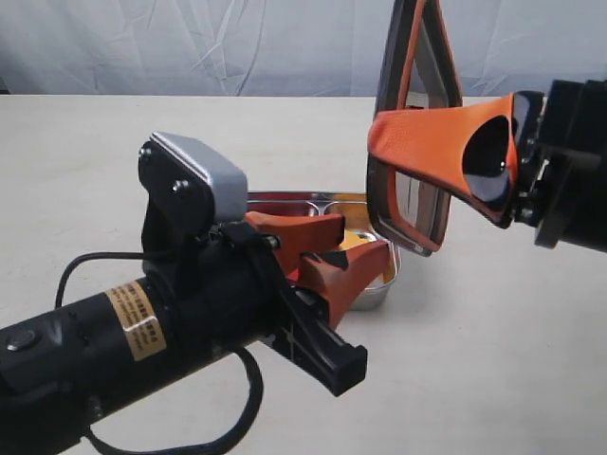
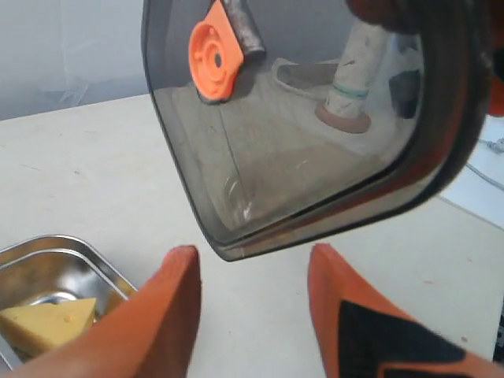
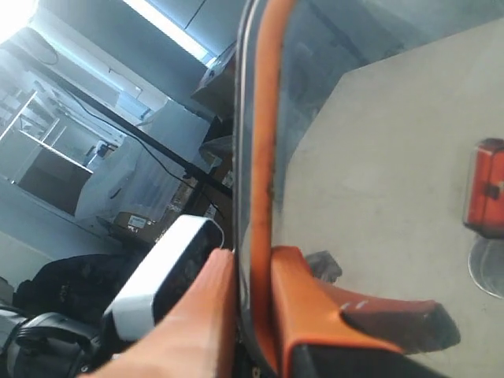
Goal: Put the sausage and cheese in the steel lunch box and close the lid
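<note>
The yellow-orange toy cheese wedge (image 2: 47,324) lies inside the shiny rectangular stainless-steel lunch box (image 1: 382,292) on the pale bench (image 1: 493,360); just above it the left end effector (image 1: 343,243) stands wide, holding nothing; the dark translucent plastic lid (image 1: 410,199), orange-rimmed, hangs upright above the box's right end in the exterior view, pinched in the right end effector (image 1: 377,142).

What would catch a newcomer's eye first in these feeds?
The dark lid, held upright on edge in the right gripper, in the air near the steel lunch box. Below it, the left gripper stands open over the box, where the cheese lies in a compartment.
</note>
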